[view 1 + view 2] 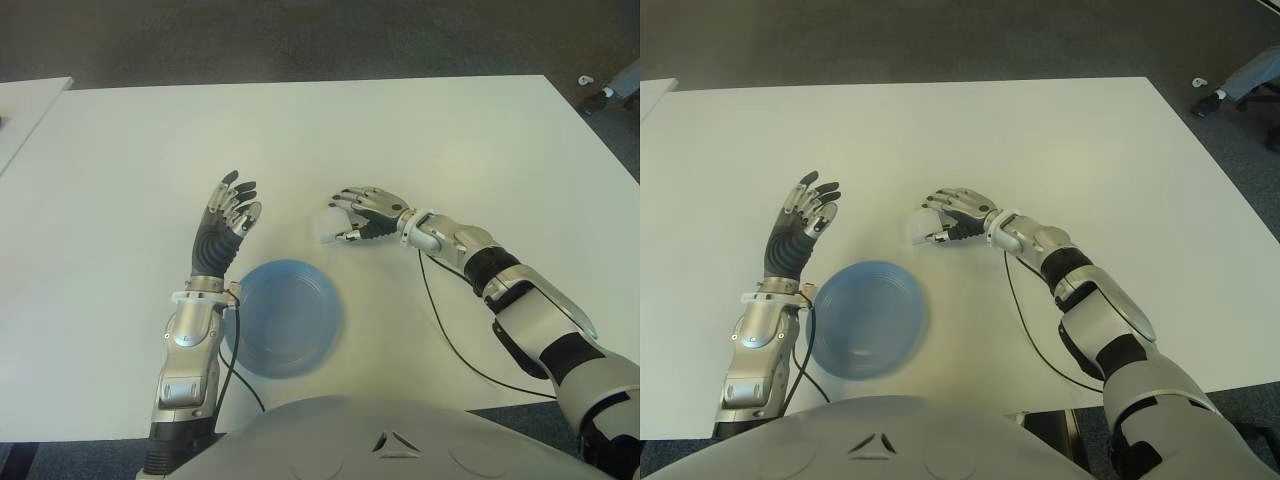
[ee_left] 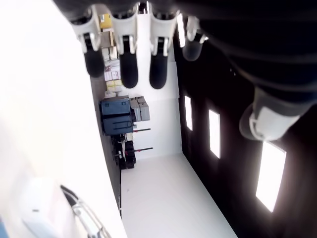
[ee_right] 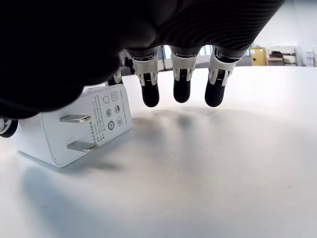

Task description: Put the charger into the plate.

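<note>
Our right hand (image 1: 352,218) hovers over the charger (image 3: 74,129), fingers (image 3: 181,84) uncurled, nothing gripped. We'd pinch its sides squarely w/ thumb opposite, then lift to plate (image 1: 290,318). Left hand (image 1: 228,215) idle, spread, beside plate.

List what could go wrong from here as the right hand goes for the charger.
1. The right hand hovers over the white charger with fingers not closed; a partial grasp could nudge it along the smooth table.
2. The prongs stick out sideways, so a finger could catch on them.
3. The left hand, open and raised beside the blue plate, could get in the way during the transfer.
</note>
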Action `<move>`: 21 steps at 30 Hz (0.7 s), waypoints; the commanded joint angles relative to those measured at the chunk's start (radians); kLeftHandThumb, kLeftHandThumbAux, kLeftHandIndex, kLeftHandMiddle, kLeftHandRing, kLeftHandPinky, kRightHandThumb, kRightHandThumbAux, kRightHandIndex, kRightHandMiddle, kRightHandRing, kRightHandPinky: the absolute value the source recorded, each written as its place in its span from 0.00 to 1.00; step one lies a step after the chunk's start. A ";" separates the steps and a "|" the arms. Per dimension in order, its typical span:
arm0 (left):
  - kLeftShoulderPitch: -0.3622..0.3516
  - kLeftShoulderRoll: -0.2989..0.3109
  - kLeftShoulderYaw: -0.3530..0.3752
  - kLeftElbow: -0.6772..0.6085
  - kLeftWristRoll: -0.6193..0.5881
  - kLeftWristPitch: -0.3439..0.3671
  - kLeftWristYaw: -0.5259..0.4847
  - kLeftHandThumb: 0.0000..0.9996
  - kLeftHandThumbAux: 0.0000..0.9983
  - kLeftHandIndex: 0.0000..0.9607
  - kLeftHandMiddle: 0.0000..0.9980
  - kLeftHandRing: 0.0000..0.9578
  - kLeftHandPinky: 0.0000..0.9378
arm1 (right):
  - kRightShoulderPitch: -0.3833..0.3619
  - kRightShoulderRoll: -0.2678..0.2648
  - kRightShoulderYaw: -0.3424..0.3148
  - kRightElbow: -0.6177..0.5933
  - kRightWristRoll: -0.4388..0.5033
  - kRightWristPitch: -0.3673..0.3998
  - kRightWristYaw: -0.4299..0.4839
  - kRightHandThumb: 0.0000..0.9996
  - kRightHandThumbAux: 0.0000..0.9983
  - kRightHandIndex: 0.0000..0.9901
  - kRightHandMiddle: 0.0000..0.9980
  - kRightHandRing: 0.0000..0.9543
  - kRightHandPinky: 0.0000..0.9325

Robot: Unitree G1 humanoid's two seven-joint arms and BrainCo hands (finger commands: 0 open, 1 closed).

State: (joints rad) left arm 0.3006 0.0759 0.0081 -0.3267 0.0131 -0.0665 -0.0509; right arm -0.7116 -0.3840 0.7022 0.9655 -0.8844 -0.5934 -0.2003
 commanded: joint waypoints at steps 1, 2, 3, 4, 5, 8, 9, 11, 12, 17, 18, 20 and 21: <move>0.016 -0.004 0.020 0.007 -0.019 -0.014 0.002 0.00 0.53 0.05 0.21 0.21 0.20 | 0.024 -0.007 0.012 -0.008 -0.014 0.015 0.009 0.37 0.14 0.00 0.00 0.00 0.00; 0.014 -0.004 0.022 0.011 -0.022 -0.018 -0.001 0.00 0.53 0.05 0.21 0.21 0.20 | 0.025 -0.007 0.013 -0.007 -0.016 0.016 0.008 0.37 0.14 0.00 0.00 0.00 0.00; 0.014 -0.004 0.025 0.017 -0.027 -0.024 -0.003 0.00 0.53 0.05 0.21 0.21 0.20 | 0.028 -0.006 0.017 -0.003 -0.019 0.018 0.005 0.37 0.14 0.00 0.00 0.00 0.00; 0.013 -0.004 0.027 0.021 -0.031 -0.027 -0.005 0.00 0.53 0.05 0.21 0.21 0.19 | 0.031 -0.006 0.019 0.000 -0.022 0.020 0.003 0.37 0.14 0.00 0.00 0.00 0.00; 0.010 -0.004 0.030 0.026 -0.033 -0.028 -0.006 0.00 0.53 0.05 0.21 0.21 0.19 | 0.032 -0.005 0.022 0.005 -0.025 0.022 0.002 0.37 0.14 0.00 0.00 0.00 0.00; 0.002 -0.001 0.033 0.037 -0.034 -0.029 -0.006 0.00 0.54 0.05 0.21 0.21 0.20 | 0.033 -0.003 0.028 0.011 -0.032 0.026 -0.002 0.38 0.14 0.00 0.00 0.00 0.00; 0.000 0.000 0.033 0.040 -0.034 -0.029 -0.006 0.00 0.53 0.05 0.20 0.21 0.19 | 0.033 -0.002 0.030 0.012 -0.034 0.028 -0.005 0.38 0.14 0.00 0.00 0.00 0.00; -0.003 0.002 0.034 0.043 -0.034 -0.025 -0.008 0.00 0.53 0.04 0.20 0.20 0.19 | 0.034 -0.001 0.035 0.014 -0.040 0.032 -0.013 0.38 0.14 0.00 0.00 0.00 0.00; -0.005 0.003 0.034 0.042 -0.034 -0.021 -0.008 0.00 0.53 0.04 0.20 0.20 0.19 | 0.034 -0.001 0.038 0.013 -0.042 0.034 -0.018 0.38 0.14 0.00 0.00 0.00 0.00; -0.012 0.005 0.034 0.044 -0.035 -0.012 -0.008 0.00 0.53 0.03 0.19 0.20 0.18 | 0.033 0.000 0.048 0.013 -0.051 0.039 -0.035 0.39 0.14 0.00 0.00 0.00 0.00; -0.014 0.005 0.034 0.046 -0.035 -0.011 -0.007 0.00 0.53 0.03 0.19 0.19 0.18 | 0.032 0.001 0.049 0.014 -0.054 0.040 -0.039 0.39 0.14 0.00 0.00 0.00 0.00; -0.017 0.005 0.034 0.049 -0.034 -0.010 -0.005 0.00 0.53 0.03 0.18 0.19 0.18 | 0.031 0.003 0.055 0.015 -0.061 0.044 -0.050 0.40 0.14 0.00 0.00 0.00 0.00; -0.019 0.004 0.034 0.051 -0.033 -0.010 -0.004 0.00 0.53 0.03 0.18 0.19 0.18 | 0.030 0.004 0.057 0.017 -0.064 0.046 -0.056 0.40 0.14 0.00 0.00 0.00 0.00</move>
State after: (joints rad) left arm 0.2887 0.0753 0.0366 -0.2982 -0.0187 -0.0930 -0.0511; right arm -0.7029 -0.3861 0.7396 0.9705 -0.9245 -0.5624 -0.2531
